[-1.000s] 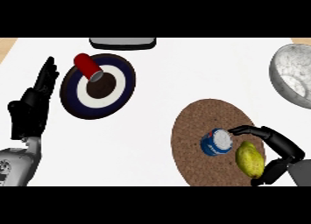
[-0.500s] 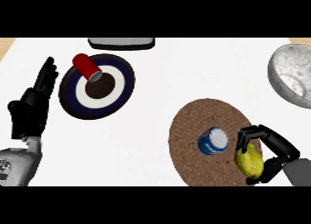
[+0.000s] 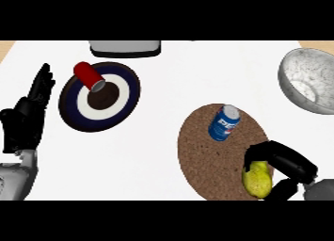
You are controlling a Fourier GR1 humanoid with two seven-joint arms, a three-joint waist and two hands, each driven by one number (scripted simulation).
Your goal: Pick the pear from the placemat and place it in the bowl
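Now right hand (image 3: pixel 284 162) curled round pear (image 3: pixel 258 179); long axis near-vertical over placemat (image 3: pixel 204 150); left hand (image 3: pixel 27 117) open.

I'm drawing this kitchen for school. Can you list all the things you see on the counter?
pear: one, yellow, on the placemat's lower right
placemat: one, brown, round, centre right
blue can: one, on the placemat's upper part
bowl: one, silver-grey, upper right
plate: one, navy and white, dark centre, upper left
red can: one, on the plate's upper edge
grey object: one, top edge
left hand: black, open, resting at left
right hand: black, curled round the pear
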